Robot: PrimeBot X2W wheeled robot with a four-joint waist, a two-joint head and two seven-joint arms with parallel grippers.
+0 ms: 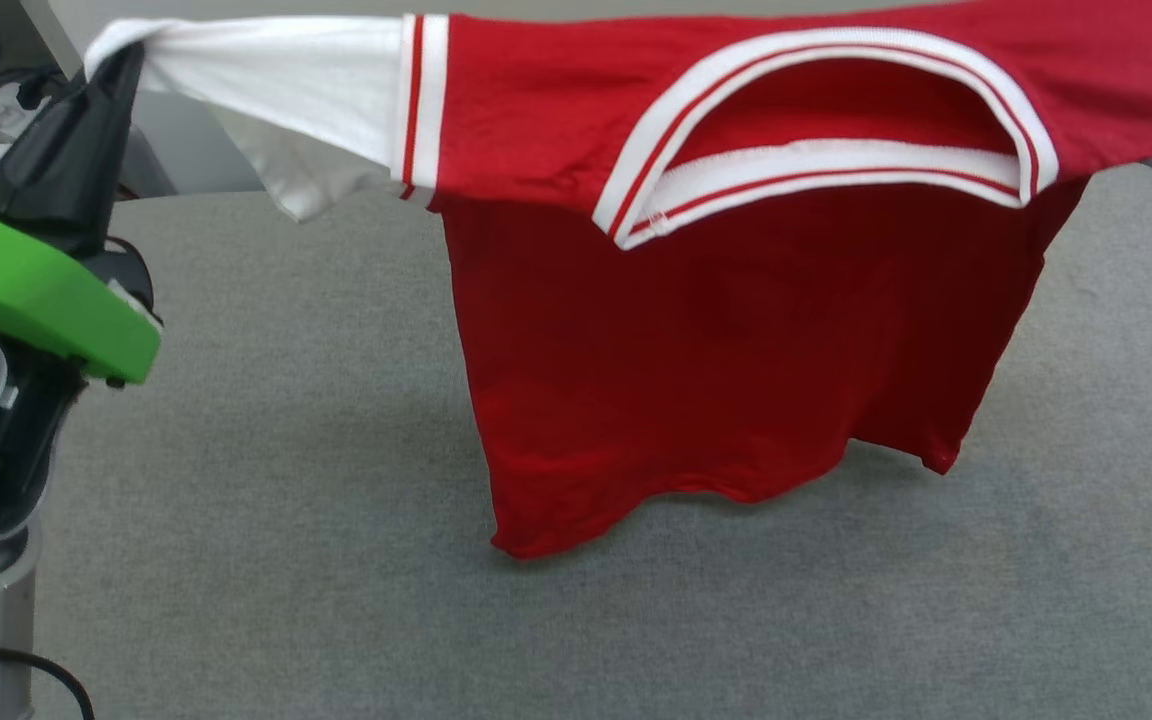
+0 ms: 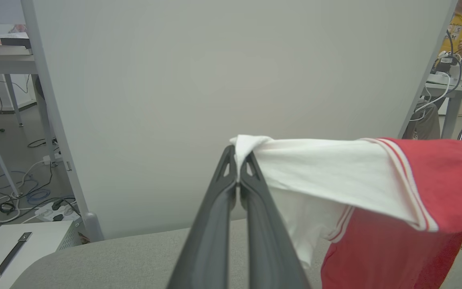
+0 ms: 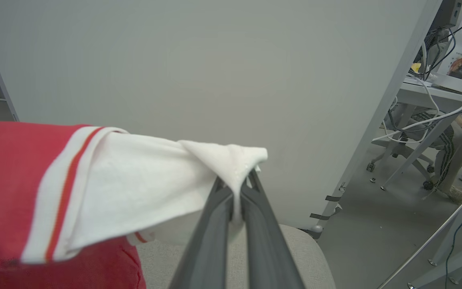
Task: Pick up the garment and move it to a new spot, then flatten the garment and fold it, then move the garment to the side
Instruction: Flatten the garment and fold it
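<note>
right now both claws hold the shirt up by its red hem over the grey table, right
Not the hem: the left claw and right claw each pinch a white sleeve of the shirt, per the wrist views. The rest holds.

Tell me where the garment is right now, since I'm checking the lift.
In the head view the garment hangs spread over the grey table, centre to right, its white sleeves pinched by the left gripper and the right gripper.

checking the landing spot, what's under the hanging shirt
Under the shirt is the grey padded table, with the shirt's shadow on it by the hem. The patch behind the red cloth is covered, so what lies there cannot be seen.
</note>
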